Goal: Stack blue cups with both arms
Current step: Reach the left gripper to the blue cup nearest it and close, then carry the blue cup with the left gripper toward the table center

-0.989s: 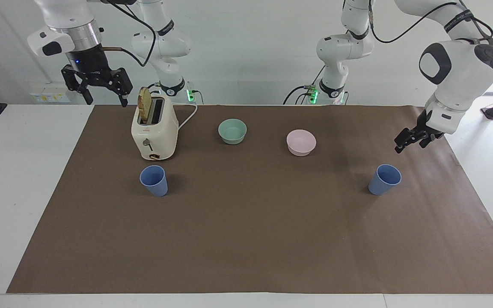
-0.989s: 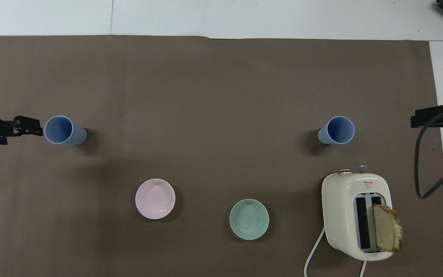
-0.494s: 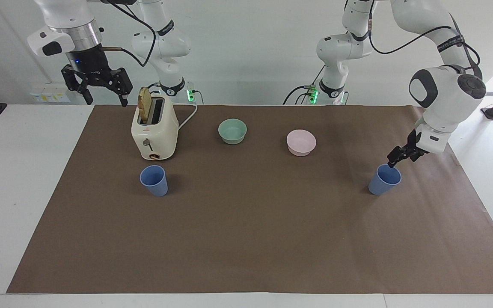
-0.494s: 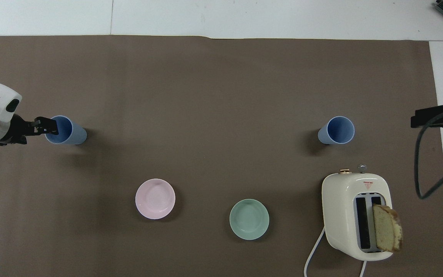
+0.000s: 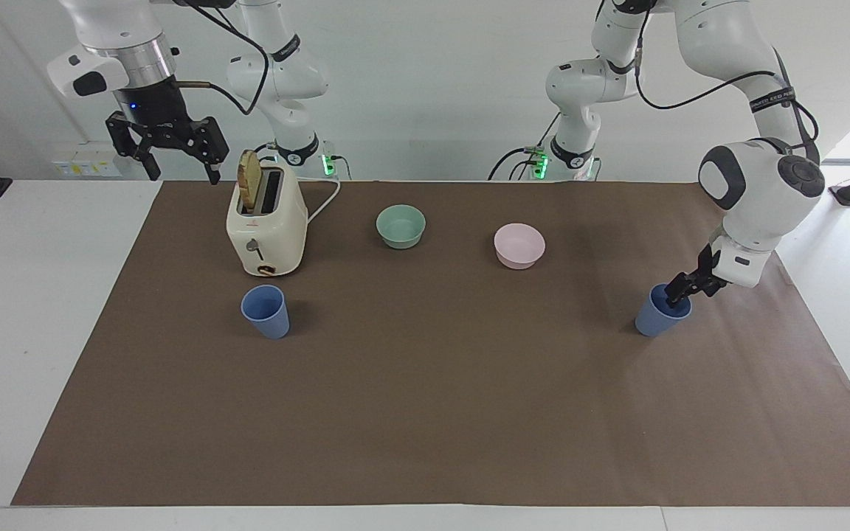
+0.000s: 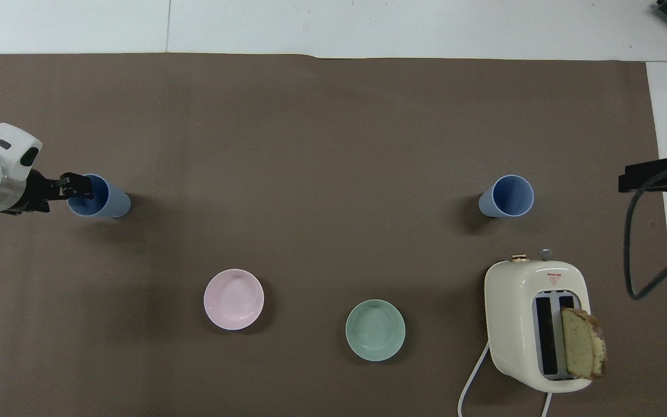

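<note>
Blue cup (image 5: 660, 313) at left arm's end: left gripper (image 5: 677, 293) has dropped onto its rim, grip unclear, pickup starting; right gripper (image 5: 167, 147) waiting open, empty.

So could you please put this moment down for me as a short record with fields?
left gripper: at the rim of the blue cup at the left arm's end, a finger apparently inside it; cup standing on the mat
right gripper: open, raised beside the toaster, waiting
other blue cup: upright, alone, just farther from the robots than the toaster
bowls: green bowl and pink bowl, side by side, nearer the robots than the cups
toaster: holds one slice of bread
stacking: not yet done
</note>
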`<control>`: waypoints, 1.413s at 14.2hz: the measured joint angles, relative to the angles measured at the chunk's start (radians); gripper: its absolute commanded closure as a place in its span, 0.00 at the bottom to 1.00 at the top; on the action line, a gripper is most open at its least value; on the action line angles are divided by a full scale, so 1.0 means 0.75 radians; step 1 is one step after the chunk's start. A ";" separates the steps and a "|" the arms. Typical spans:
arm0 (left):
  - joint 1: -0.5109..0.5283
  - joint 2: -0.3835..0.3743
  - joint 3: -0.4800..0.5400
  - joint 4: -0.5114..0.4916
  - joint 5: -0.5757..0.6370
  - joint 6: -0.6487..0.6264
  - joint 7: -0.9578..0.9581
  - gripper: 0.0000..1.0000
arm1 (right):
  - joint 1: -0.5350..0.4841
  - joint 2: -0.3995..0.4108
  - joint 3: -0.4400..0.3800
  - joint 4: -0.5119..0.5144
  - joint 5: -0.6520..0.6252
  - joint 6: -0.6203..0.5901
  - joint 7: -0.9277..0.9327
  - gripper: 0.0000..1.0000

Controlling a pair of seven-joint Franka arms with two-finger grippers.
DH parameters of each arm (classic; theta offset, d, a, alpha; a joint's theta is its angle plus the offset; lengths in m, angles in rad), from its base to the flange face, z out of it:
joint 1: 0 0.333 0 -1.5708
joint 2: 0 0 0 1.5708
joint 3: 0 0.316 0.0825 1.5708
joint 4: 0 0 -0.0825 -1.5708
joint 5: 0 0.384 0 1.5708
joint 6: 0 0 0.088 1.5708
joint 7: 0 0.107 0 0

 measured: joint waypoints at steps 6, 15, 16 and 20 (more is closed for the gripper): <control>0.000 0.017 -0.007 0.003 -0.018 0.013 -0.012 1.00 | 0.000 0.000 0.000 0.000 0.000 0.000 0.000 0.00; -0.040 -0.021 -0.067 0.303 -0.071 -0.309 -0.127 1.00 | 0.000 0.000 0.000 0.000 0.000 0.000 0.000 0.00; -0.069 -0.033 -0.081 0.339 -0.071 -0.345 -0.197 1.00 | 0.000 0.000 0.000 0.000 0.000 0.000 0.000 0.00; -0.300 -0.043 -0.101 0.374 -0.071 -0.355 -0.513 1.00 | 0.000 0.000 0.000 0.000 0.000 0.000 0.000 0.00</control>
